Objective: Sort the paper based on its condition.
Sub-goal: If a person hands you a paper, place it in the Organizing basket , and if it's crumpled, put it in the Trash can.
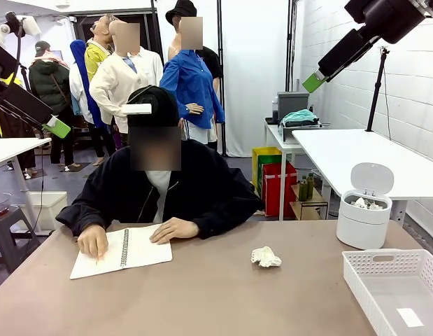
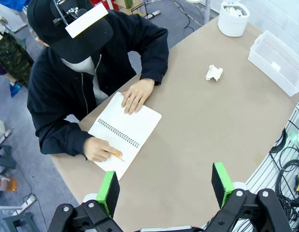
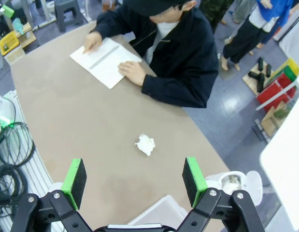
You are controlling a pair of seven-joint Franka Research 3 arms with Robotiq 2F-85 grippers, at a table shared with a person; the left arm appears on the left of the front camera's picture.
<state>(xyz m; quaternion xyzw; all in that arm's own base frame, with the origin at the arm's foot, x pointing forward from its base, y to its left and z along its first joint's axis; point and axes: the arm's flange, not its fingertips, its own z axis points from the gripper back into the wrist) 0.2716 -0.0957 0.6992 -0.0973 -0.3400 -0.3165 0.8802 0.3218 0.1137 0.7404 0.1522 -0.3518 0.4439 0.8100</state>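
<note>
The robot's left hand hangs high above the near edge of the table. Its two green pads stand wide apart and nothing is between them. The right hand is also raised over the table, with its fingers spread wide and holding nothing.

One crumpled paper lies alone on the brown table top, right of the middle in the front view. It touches no other thing. It is well apart from both robot hands. To the right of it, at the table's far corner, stands a white round bin with its lid up, and more crumpled wads are inside it. Nearer, at the right edge, stands a white basket with pierced walls, and a small flat sheet lies on its bottom.

On the far side sits a person in a dark jacket. An open spiral notebook lies before the person. One of the person's hands holds a pencil on the page, and the other rests flat on the notebook.
</note>
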